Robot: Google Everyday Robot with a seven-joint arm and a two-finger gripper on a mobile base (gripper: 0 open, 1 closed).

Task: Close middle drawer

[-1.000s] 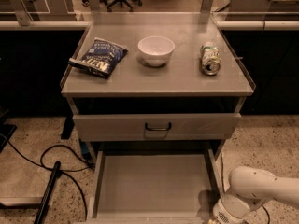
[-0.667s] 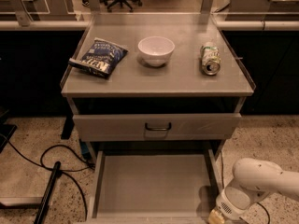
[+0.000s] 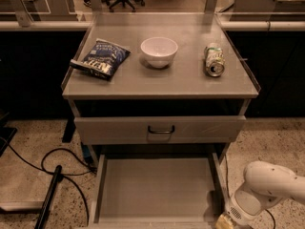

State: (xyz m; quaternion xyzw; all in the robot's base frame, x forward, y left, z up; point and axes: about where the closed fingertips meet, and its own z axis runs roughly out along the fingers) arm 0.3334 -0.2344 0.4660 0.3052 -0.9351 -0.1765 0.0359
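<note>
**MIDDLE DRAWER FULLY OPEN: TOOL AT FRONT RIGHT CORNER**

Locate the cabinet's top surface [image 3: 162, 82], then the middle drawer [image 3: 155, 187] beneath the shut top drawer [image 3: 119, 130]. Find it pulled fully out and bare inside, with its front edge at the bottom of the view. Compare with one second ago and confirm no change in extension; treat closing as not yet begun.

Note the white arm [image 3: 271, 187] at lower right, just outside the drawer's right wall. Record a slight shift rightward and a higher wrist over that second. Read this as moving away from the drawer front, not as an inward push.

Disregard the chip bag [image 3: 101, 58], bowl [image 3: 159, 51] and can [image 3: 214, 60] on the surface, all well apart from the work.

Find the tool [image 3: 224, 222] at the bottom edge, just beside the drawer's front right corner. It is clenched; cannot tell whether touching the drawer.

Expect any push from this corner to load the drawer off-centre; watch for skewing on the rails.
</note>
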